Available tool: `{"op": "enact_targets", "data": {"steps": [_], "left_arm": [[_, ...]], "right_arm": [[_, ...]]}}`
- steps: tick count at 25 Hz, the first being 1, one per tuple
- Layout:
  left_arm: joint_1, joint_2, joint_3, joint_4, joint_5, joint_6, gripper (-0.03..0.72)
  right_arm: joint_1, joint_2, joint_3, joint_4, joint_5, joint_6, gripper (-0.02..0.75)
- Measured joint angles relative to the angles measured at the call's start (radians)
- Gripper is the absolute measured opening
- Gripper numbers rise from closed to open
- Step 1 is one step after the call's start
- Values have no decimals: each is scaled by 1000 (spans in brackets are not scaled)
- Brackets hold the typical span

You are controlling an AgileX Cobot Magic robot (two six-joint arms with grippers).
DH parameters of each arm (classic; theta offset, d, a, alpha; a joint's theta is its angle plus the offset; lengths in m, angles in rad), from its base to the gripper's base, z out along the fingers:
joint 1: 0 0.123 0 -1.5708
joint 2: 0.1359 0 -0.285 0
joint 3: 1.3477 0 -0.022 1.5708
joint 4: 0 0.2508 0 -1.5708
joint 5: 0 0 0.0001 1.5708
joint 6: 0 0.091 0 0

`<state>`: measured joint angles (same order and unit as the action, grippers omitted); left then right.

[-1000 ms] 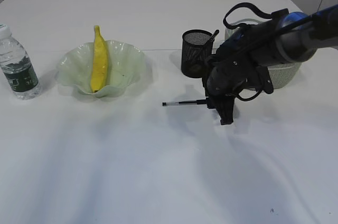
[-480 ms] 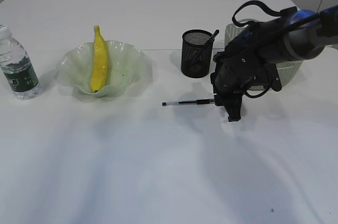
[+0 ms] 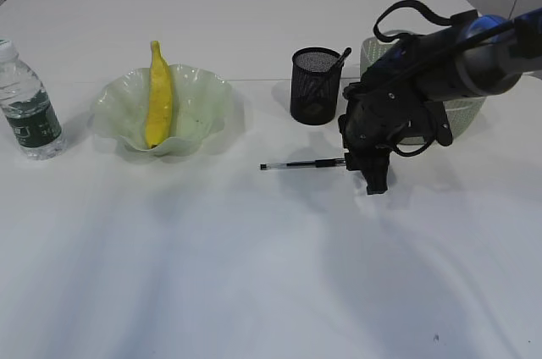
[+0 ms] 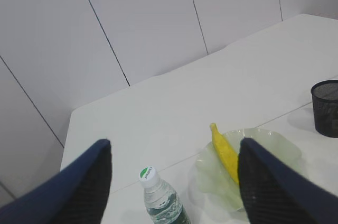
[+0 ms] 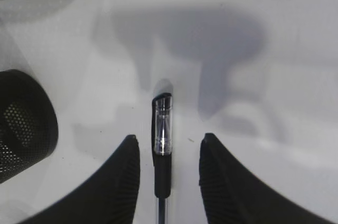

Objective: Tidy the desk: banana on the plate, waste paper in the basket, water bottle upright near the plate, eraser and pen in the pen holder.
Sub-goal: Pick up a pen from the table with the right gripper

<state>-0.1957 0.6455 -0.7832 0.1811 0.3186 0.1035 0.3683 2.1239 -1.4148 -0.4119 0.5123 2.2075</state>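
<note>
The white bench [image 3: 254, 274] has a broad bare stretch across its whole near half, and its far edge runs along the wall panels. At the far left edge of the exterior view the water bottle [image 3: 27, 103] stands upright, apart from the plate [image 3: 216, 96] beside it. The plate holds the banana [image 3: 158, 98], lying lengthwise with its stem pointing away. Right of centre the pen holder [image 3: 315, 85] stands with a dark slender item leaning out of it; what else is inside cannot be told. Just behind and to its right the basket [image 3: 457, 118] is mostly hidden by the right arm, so its contents are not visible.

The left end effector [image 4: 174, 176] is held high and back from the bottle and plate with its fingers [image 4: 87, 182] spread wide, holding nothing.

The pen [image 3: 301, 164] lies flat on the bench in front of the pen holder. The right end effector [image 5: 168, 174] is down at the pen's right end, its fingers [image 5: 122, 179] parted on either side of the barrel with a gap on both sides, not clamped.
</note>
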Motion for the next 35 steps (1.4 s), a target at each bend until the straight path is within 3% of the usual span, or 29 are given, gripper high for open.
{"op": "enact_targets", "data": {"steps": [14, 27, 35], "left_arm": [[0, 0, 0, 0, 0, 0, 528], [0, 0, 0, 0, 0, 0, 528], [0, 0, 0, 0, 0, 0, 528]], "right_arm": [[-2, 0, 0, 40, 0, 2, 285], [-2, 0, -13, -102, -54, 2, 285], [-2, 0, -77, -76, -33, -6, 285]]}}
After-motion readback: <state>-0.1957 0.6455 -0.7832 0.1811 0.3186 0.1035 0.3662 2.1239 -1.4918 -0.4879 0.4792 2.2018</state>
